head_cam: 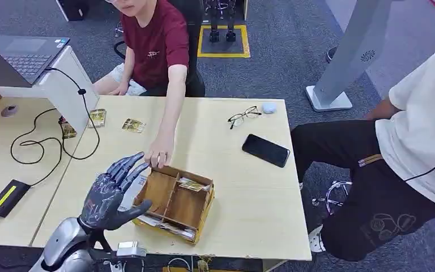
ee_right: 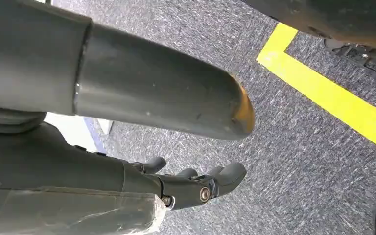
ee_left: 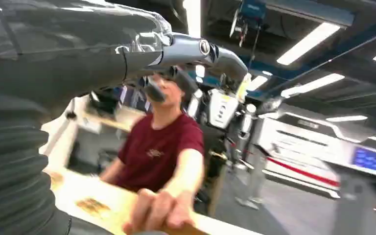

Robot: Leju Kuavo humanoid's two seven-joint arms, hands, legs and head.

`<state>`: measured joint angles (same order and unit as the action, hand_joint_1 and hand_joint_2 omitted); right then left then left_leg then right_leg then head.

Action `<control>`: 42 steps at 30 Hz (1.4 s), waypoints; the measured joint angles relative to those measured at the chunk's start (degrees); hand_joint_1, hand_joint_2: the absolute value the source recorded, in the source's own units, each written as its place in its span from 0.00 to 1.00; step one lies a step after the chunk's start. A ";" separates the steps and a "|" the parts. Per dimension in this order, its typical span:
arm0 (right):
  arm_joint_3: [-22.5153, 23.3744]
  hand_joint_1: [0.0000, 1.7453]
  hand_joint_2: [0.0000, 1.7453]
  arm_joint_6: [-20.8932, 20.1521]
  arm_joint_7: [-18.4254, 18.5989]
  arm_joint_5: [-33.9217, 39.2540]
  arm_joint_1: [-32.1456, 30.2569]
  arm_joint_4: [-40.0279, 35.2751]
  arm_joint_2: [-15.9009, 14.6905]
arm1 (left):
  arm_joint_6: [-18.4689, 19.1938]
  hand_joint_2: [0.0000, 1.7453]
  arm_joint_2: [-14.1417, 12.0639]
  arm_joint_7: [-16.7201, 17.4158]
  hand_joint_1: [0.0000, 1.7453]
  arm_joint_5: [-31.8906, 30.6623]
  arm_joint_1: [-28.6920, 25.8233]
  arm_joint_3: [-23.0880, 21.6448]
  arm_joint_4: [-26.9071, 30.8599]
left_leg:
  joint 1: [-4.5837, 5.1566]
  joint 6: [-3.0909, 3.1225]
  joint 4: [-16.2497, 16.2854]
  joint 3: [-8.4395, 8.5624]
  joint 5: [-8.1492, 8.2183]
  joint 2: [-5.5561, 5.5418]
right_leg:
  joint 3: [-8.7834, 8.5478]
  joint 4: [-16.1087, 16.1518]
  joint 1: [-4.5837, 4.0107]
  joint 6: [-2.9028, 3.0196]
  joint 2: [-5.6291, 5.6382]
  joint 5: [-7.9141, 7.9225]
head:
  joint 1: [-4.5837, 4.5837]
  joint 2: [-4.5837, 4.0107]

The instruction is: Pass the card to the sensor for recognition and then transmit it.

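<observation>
The left hand is up over the table, just left of a wooden box. Its fingers are spread wide and hold nothing. A white card stands tilted between the hand and the left wall of the box; I cannot tell if the hand touches it.

The box has a few parts inside. One small card lies in the far right part. More cards stand in slots along the near side of the box.

A person in a red shirt sits across the table and reaches out. The person's hand rests at the far edge of the box, close to the robot's fingertips.

More cards lie in three places farther back on the table. Glasses and a black phone lie on the right side. A laptop sits at the far left.

The right hand hangs down over grey carpet with a yellow line. Its fingers are a bit curled and hold nothing.
</observation>
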<state>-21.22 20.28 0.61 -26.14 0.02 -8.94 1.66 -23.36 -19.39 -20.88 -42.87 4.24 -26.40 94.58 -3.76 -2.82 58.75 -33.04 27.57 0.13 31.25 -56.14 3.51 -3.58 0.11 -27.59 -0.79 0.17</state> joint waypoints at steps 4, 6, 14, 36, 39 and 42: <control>0.09 0.00 0.00 0.07 -0.61 0.13 -0.16 0.04 0.00 | 6.85 1.00 -0.41 -6.85 0.00 9.80 -2.75 0.19 3.33 | 0.00 0.01 0.00 -0.01 0.01 0.02 | 0.01 0.00 0.00 0.00 0.01 0.00 | 0.00 0.00; 0.15 0.00 0.00 0.22 -0.74 0.13 -0.25 0.15 0.00 | 8.36 1.00 -1.48 -8.19 0.00 10.46 -4.60 0.87 4.95 | 0.00 0.00 0.00 -0.01 0.02 0.02 | 0.03 0.00 0.00 0.00 0.02 -0.01 | 0.00 0.00; 0.20 0.00 0.00 0.17 -0.79 0.15 -0.39 0.48 -0.46 | 18.51 1.00 -11.81 -5.81 0.00 4.80 -7.98 4.33 8.92 | -0.04 -0.03 -0.03 -0.01 -0.03 0.00 | 0.03 -0.01 -0.02 0.01 -0.02 -0.02 | 0.00 0.00; 0.20 0.00 0.00 -0.50 0.02 -0.20 -0.07 0.46 -0.68 | 22.99 1.00 -21.53 -1.94 0.00 -3.09 -2.08 0.83 10.45 | -0.01 -0.04 -0.01 0.00 -0.08 -0.01 | 0.02 0.00 0.00 -0.04 0.01 0.06 | 0.00 0.00; 0.18 0.00 0.00 -0.57 0.04 -0.22 -0.04 0.46 -0.68 | 23.23 1.00 -21.55 -1.96 0.00 -2.70 -1.10 -1.07 10.36 | -0.01 -0.04 -0.01 0.00 -0.08 0.00 | 0.03 0.00 0.00 -0.04 0.01 0.06 | 0.02 0.00; 0.17 0.00 0.00 -0.57 0.02 -0.26 -0.02 0.46 -0.68 | 23.32 1.00 -21.55 -1.96 0.00 -2.70 -0.24 -2.66 10.23 | -0.01 -0.04 -0.01 0.00 -0.08 -0.01 | 0.03 0.00 0.00 -0.04 0.01 0.06 | 0.00 0.00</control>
<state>-21.05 19.71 0.63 -26.40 0.00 -8.48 0.98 -0.04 -40.94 -22.84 -45.57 3.99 -29.07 104.81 -3.77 -2.86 58.74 -33.04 27.49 0.13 31.28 -56.14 3.51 -3.63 0.12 -27.53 -0.79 0.17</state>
